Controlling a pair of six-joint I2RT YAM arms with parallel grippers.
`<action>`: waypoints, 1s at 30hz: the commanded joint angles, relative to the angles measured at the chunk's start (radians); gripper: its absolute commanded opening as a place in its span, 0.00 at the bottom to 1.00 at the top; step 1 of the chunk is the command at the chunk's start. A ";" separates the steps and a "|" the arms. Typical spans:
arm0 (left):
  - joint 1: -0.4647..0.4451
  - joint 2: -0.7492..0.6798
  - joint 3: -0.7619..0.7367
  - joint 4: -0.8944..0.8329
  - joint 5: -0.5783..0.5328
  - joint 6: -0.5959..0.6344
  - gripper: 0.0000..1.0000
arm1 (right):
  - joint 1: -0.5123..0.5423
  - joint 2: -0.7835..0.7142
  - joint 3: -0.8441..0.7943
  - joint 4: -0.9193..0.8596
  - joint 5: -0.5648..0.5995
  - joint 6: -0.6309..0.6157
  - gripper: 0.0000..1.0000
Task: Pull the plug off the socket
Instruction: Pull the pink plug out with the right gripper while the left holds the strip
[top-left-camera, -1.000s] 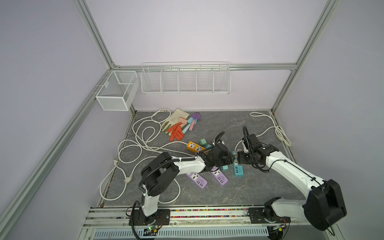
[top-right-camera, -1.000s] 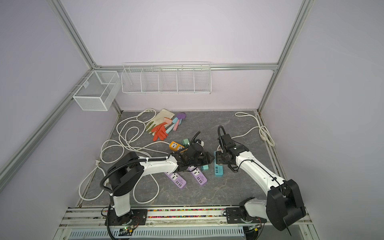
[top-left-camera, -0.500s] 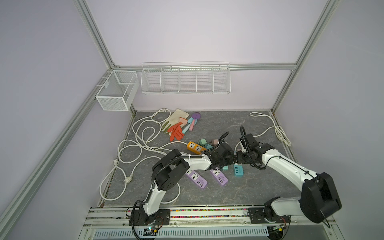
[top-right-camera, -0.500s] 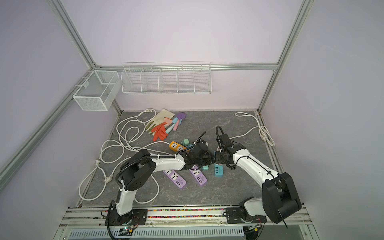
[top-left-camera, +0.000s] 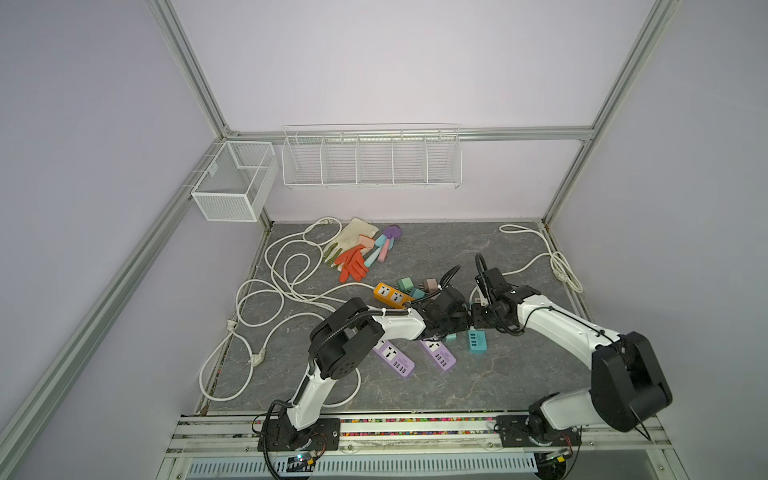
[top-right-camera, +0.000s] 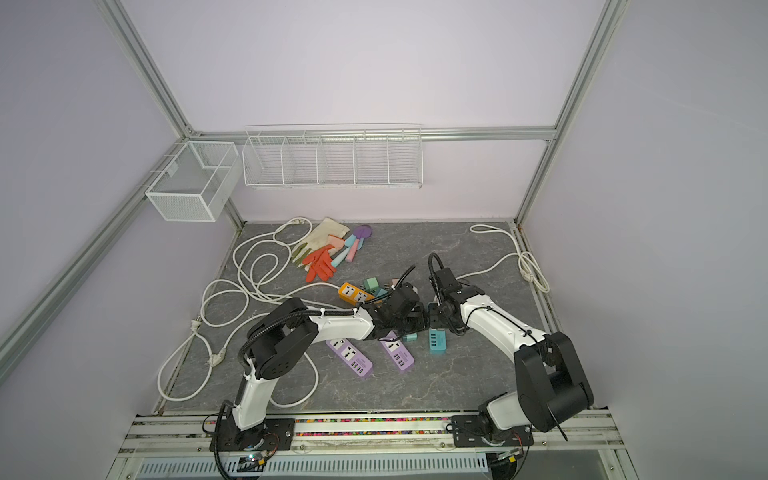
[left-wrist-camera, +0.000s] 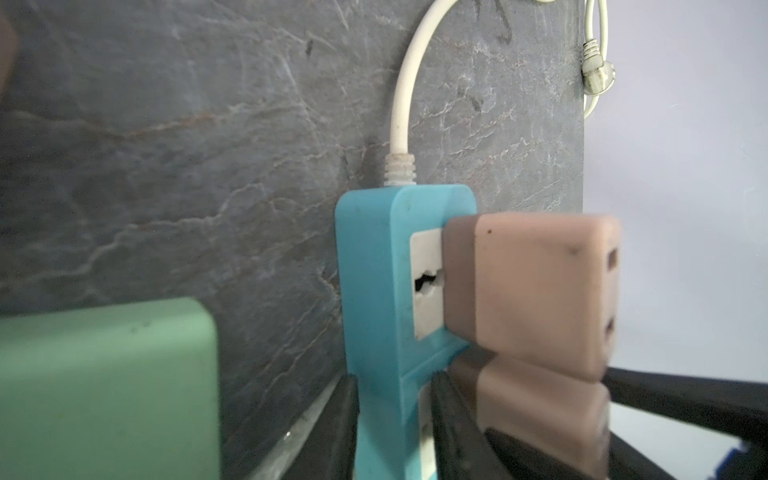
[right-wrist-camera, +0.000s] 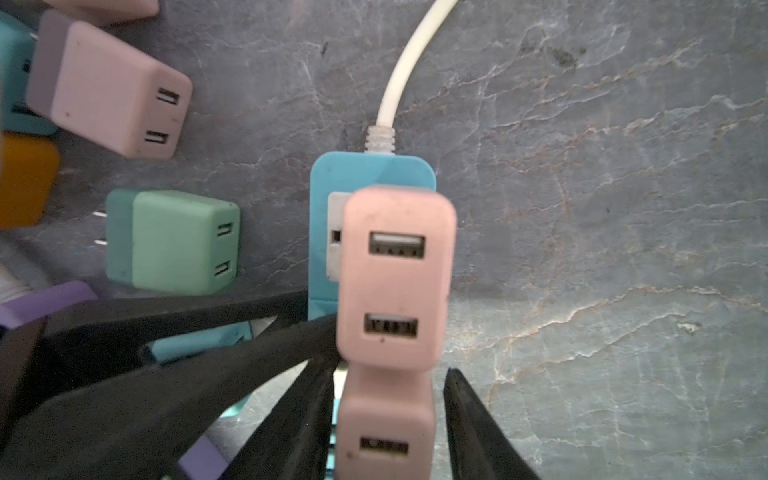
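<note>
A blue socket strip (left-wrist-camera: 374, 291) with a white cord lies on the grey floor, and its free end shows in both top views (top-left-camera: 477, 340) (top-right-camera: 437, 341). Two pink plugs stand in it: one (right-wrist-camera: 395, 274) near the cord, one (right-wrist-camera: 384, 419) beside it. My left gripper (left-wrist-camera: 392, 424) is shut on the strip's sides, right beside the plugs. My right gripper (right-wrist-camera: 388, 419) straddles the second plug from above, with a thin gap at each finger (right-wrist-camera: 469, 424). In the top views both grippers (top-left-camera: 455, 322) (top-left-camera: 480, 319) meet over the strip and hide the plugs.
Loose green (right-wrist-camera: 174, 241) and pink (right-wrist-camera: 108, 87) chargers lie beside the strip. An orange strip (top-left-camera: 392, 294), two purple strips (top-left-camera: 394, 358) (top-left-camera: 438, 353), white cables (top-left-camera: 282, 270) and gloves (top-left-camera: 353, 262) crowd the left half. Wire baskets (top-left-camera: 370, 158) hang on the back wall.
Both arms have closed in on the blue strip. The left jaws narrowed onto the strip, and the right jaws narrowed around the pink plug.
</note>
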 joint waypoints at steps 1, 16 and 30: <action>-0.009 0.028 0.022 -0.049 -0.011 0.006 0.30 | -0.004 0.017 0.018 0.013 -0.017 -0.015 0.44; -0.022 0.027 0.017 -0.077 -0.037 0.000 0.27 | 0.047 0.028 0.038 -0.010 0.040 -0.015 0.32; -0.028 0.023 0.008 -0.100 -0.045 -0.011 0.25 | 0.019 -0.009 0.033 -0.008 0.003 -0.011 0.29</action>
